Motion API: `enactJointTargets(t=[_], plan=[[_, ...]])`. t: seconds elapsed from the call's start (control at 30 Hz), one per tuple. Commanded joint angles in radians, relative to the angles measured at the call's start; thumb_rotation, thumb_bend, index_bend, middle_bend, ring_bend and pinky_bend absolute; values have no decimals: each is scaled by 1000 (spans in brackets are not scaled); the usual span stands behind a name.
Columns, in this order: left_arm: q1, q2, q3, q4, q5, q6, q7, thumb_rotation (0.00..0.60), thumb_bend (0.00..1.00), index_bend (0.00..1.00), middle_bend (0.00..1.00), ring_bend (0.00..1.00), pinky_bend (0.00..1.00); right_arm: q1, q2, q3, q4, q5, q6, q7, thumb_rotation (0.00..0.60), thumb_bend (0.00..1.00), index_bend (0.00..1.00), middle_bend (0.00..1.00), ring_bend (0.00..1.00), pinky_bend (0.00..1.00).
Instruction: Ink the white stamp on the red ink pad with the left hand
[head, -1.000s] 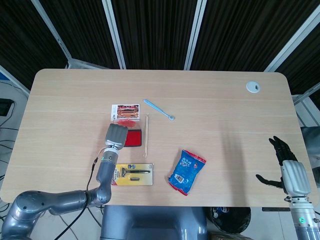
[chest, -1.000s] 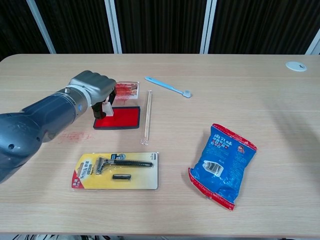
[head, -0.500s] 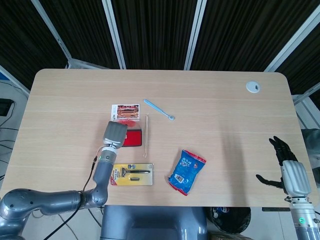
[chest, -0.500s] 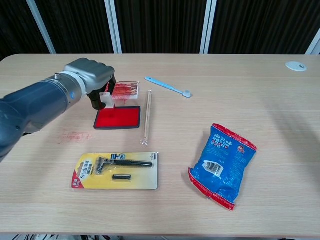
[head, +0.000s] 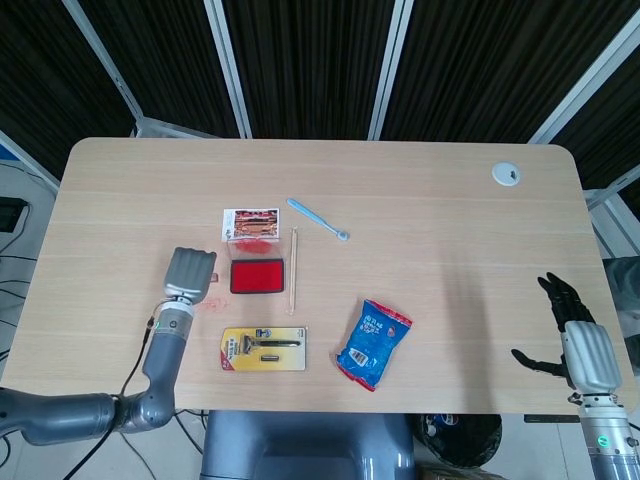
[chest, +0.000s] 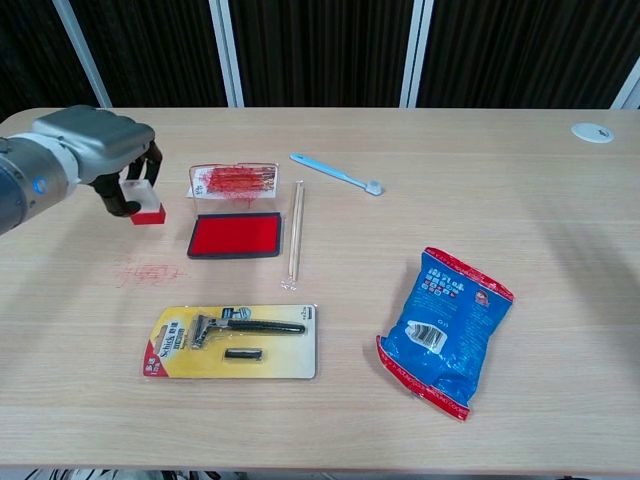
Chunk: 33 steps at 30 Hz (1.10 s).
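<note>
My left hand (chest: 100, 150) holds the white stamp (chest: 143, 203), its face red, left of the red ink pad (chest: 235, 235); I keep that face level.

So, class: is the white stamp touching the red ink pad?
No: the left hand holds the white stamp clear of the red ink pad.

The head view looks down from high above the near edge, taking in the whole table (head: 420, 180). The chest view sits lower and closer, facing the far side across the table. Both share the ink pad (head: 257, 276) and razor pack (chest: 235, 341).
</note>
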Motion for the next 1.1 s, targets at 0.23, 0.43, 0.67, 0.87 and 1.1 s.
enactJointTargets(t=[0.23, 0.43, 0.67, 0.87, 1.1], plan=[[36, -21, 48, 50, 25, -18, -44, 600, 527, 737, 748, 567, 605, 0, -1, 0, 2, 0, 2, -4, 600, 92, 0, 0, 0, 181], [37, -54, 57, 73, 37, -28, -42, 600, 527, 735, 746, 566, 604, 0, -1, 1, 2, 1, 0, -3, 600, 93, 0, 0, 0, 180], [39, -78, 61, 92, 30, -35, -29, 600, 526, 730, 743, 561, 602, 1, 0, 2, 3, 2, 0, 1, 600, 93, 0, 0, 0, 180], [39, -87, 60, 100, 25, -42, -21, 600, 526, 722, 734, 556, 597, 1, 0, 1, 3, 1, -1, 1, 600, 93, 0, 0, 0, 181], [38, -96, 59, 108, 20, -54, -14, 600, 515, 701, 714, 534, 581, 1, 0, 2, 2, 3, -3, 2, 600, 93, 0, 0, 0, 180]])
